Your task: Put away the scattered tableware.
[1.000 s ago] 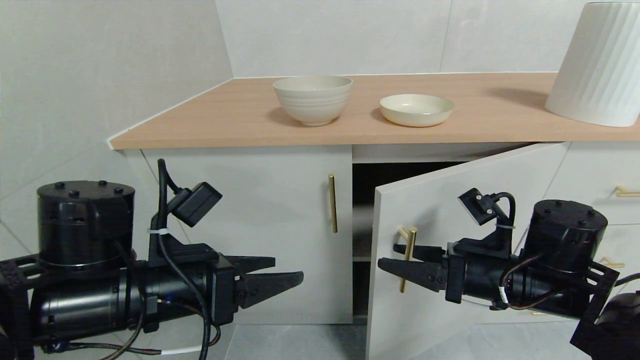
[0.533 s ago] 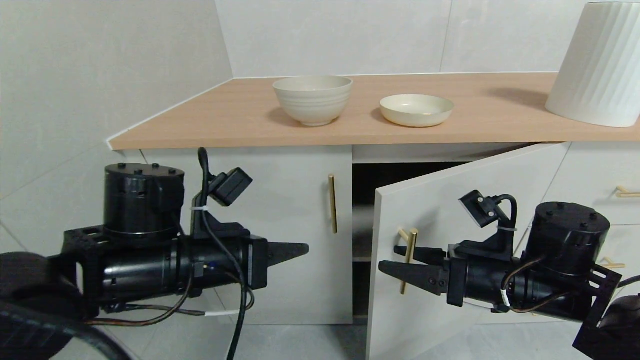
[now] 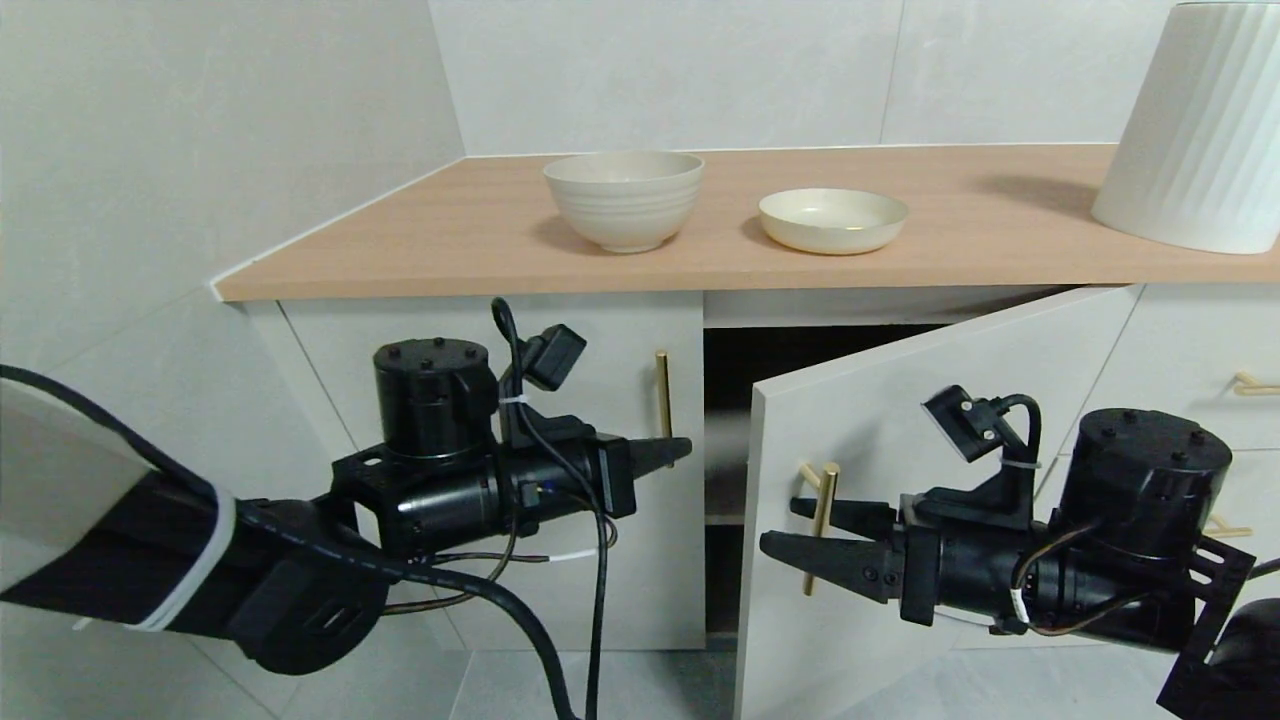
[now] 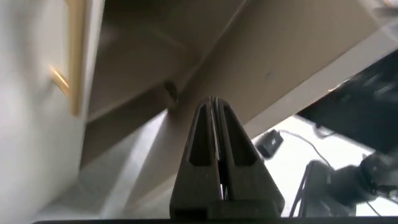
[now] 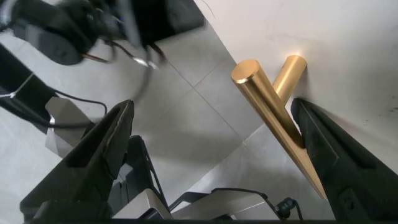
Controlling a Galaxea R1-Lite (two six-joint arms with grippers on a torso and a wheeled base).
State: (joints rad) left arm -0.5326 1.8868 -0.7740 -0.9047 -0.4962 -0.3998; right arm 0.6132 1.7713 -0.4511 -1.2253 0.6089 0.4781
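A cream ribbed bowl (image 3: 624, 198) and a shallow cream dish (image 3: 833, 219) stand side by side on the wooden countertop (image 3: 450, 250). Below them the right cabinet door (image 3: 900, 400) hangs ajar. Its brass handle (image 3: 820, 525) (image 5: 273, 118) lies between the fingers of my open right gripper (image 3: 795, 528) (image 5: 214, 109), untouched as far as I can see. My left gripper (image 3: 680, 450) (image 4: 214, 109) is shut and empty. It points at the gap beside the closed left door's brass handle (image 3: 664, 405) (image 4: 74, 56).
A tall white ribbed container (image 3: 1195, 130) stands at the countertop's right end. Drawers with brass handles (image 3: 1255, 383) sit to the right of the open door. The cabinet's inside (image 3: 725, 470) is dark, with a shelf edge showing.
My left arm has swung forward, carrying its shut gripper from the left to the left door's handle. The right arm has stayed by the open door's handle.
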